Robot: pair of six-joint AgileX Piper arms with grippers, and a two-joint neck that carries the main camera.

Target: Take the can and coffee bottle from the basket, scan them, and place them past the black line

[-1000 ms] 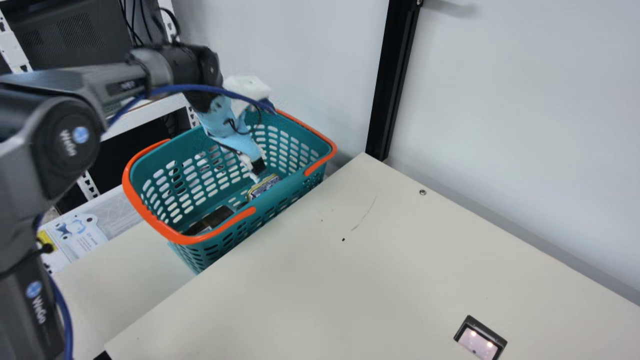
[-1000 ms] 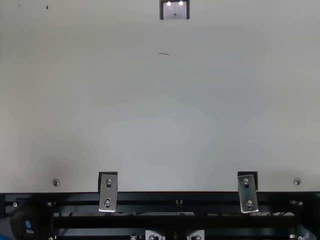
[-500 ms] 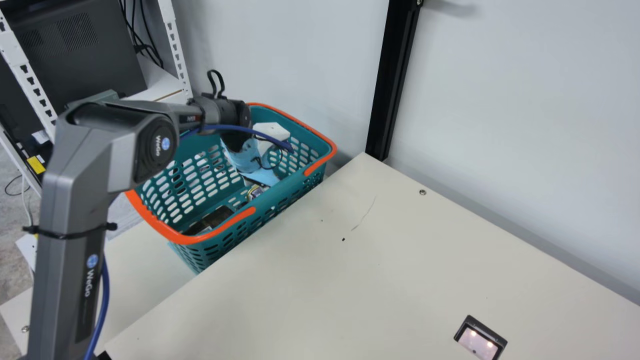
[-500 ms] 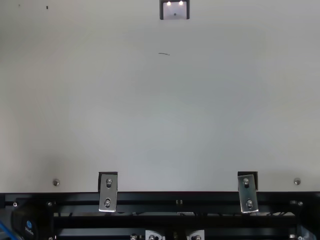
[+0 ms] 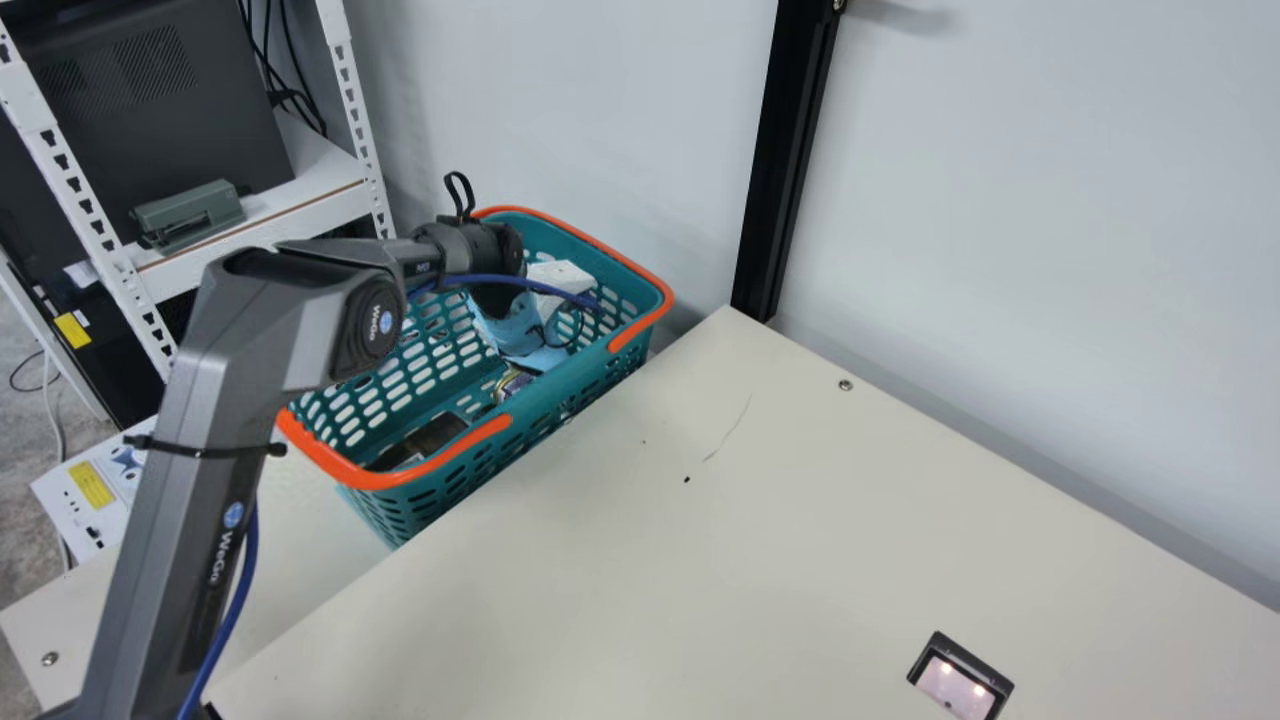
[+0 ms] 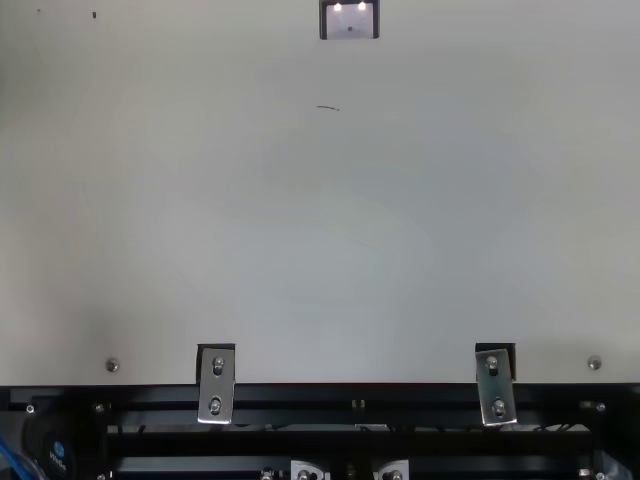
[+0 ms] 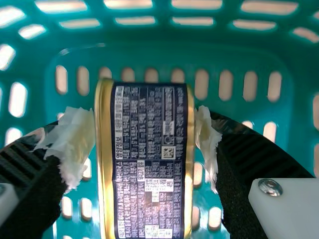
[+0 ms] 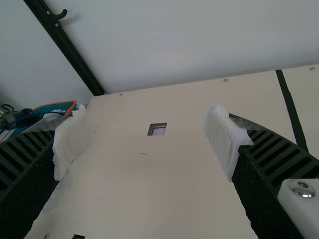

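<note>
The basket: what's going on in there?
The robot's left gripper is down in the basket with its fingers closed on the can, one against each side. A dark item, probably the coffee bottle, lies elsewhere in the basket. The right gripper is open and empty above the table. So the can is not yet at the scanner or past the black line.

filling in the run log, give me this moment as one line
left claw: at can, inside basket | dark item: in basket | right claw: open, above table | can: not past black line
</note>
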